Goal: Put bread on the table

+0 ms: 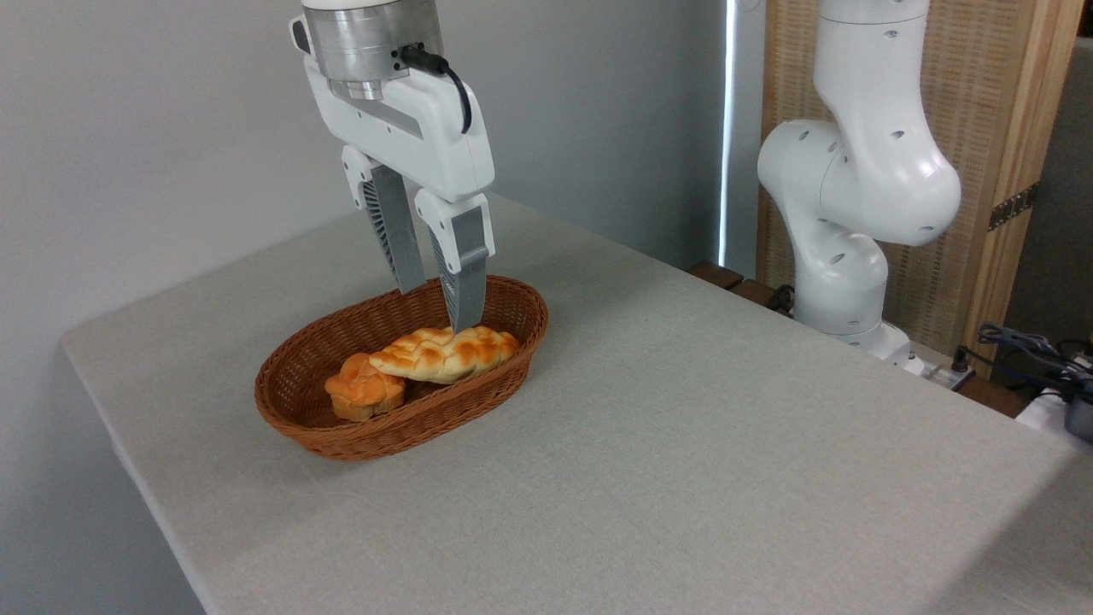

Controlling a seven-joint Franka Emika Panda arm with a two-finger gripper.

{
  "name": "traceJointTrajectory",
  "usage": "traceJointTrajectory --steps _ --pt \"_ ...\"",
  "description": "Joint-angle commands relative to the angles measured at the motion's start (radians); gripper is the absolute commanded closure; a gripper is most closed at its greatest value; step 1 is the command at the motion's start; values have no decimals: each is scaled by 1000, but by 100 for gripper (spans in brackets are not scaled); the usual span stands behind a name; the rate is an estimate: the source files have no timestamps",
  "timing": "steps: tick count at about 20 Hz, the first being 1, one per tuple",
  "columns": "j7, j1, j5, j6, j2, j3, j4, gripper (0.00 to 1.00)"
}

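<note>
Bread (446, 353) is lying in the wicker basket (512, 299), leaning on a small bun (365, 386); nothing is resting on the table (683, 444) yet. Gripper (439, 309) is hovering over the loaf, jaws parted fully, gripping nothing; grasp, lift and placing are all remaining

Basket on the bench, hand above it

The basket (295, 401) sits on the left part of the bench (683, 478). In it the bread (444, 353) lies right of the bun (365, 387), overlapping it. The hand (438, 309) hangs over the bread.
</note>
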Motion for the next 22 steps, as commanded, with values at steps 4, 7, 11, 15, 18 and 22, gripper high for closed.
traceJointTrajectory --steps 4,7,11,15,18,22 --pt "-14 4 4 12 -13 -4 -18 0" --pt "-14 2 4 9 -13 -6 -18 0" --pt "-12 0 4 9 -10 -6 -18 0" --pt "-11 -1 2 15 -8 -7 -18 0" --pt "-9 -4 2 15 -5 -9 -18 0" --pt "-8 -4 2 18 -7 -15 -21 0"
